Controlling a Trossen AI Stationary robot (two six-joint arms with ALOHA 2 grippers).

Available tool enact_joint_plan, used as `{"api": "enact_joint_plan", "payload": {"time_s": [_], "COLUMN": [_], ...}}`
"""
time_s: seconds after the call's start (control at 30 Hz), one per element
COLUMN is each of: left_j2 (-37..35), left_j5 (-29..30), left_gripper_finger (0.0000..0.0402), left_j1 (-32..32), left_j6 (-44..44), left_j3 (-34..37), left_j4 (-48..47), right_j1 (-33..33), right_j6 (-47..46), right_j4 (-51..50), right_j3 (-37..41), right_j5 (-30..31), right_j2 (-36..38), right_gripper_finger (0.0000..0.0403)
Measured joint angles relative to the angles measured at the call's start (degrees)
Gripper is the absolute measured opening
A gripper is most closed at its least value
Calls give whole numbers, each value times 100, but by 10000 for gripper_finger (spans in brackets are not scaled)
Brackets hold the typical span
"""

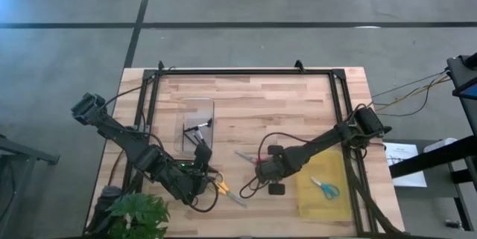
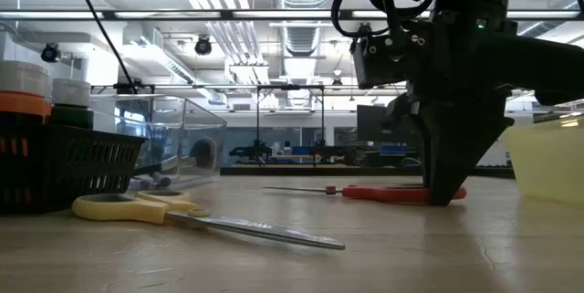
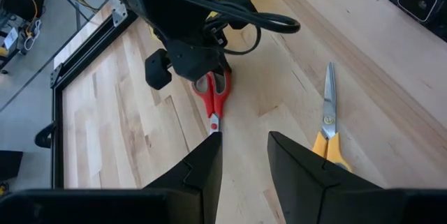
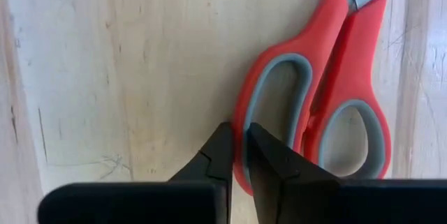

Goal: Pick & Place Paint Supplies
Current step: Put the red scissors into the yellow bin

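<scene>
Down near the middle of the tabletop (image 1: 298,112), the right end effector (image 4: 238,155) stands with its fingers pressed together on the rim of one handle loop of the red scissors (image 4: 318,105), which lie flat on the wood. From the low view the dark fingers (image 2: 452,170) reach the surface right at the red handles (image 2: 401,193), though whether the scissors are truly pinched or only touched is hard to tell there. Beside the red scissors, toward the left arm, the yellow scissors (image 1: 223,188) lie with bare wood between the two pairs. On the other side of the red scissors sits the yellow bin (image 1: 322,194), close to the tabletop's edge, with blue scissors (image 1: 325,187) inside; only the high view shows these clearly. The left end effector (image 3: 244,161) hovers just short of the red scissors' blade tip, fingers partly spread and holding nothing. A clear box (image 1: 195,123) stands farther from the red scissors, past the left arm.
</scene>
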State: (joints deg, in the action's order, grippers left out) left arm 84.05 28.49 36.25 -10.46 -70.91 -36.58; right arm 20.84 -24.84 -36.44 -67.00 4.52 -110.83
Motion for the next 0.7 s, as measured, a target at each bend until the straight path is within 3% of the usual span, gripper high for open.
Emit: {"api": "enact_joint_plan", "payload": {"time_s": [0.37, 0.7], "left_j2": [0, 0], "left_j5": [0, 0], "left_gripper_finger": [123, 123], "left_j1": [2, 2], "left_j6": [0, -17], "left_j3": [0, 0], "left_j4": [-14, -11], "right_j1": [298, 978], "right_j6": [-187, -1737], "right_j4": [-553, -1165], "right_j3": [-361, -508], "right_j5": [898, 1239], "right_j2": [423, 1544], "right_gripper_finger": [17, 17]}}
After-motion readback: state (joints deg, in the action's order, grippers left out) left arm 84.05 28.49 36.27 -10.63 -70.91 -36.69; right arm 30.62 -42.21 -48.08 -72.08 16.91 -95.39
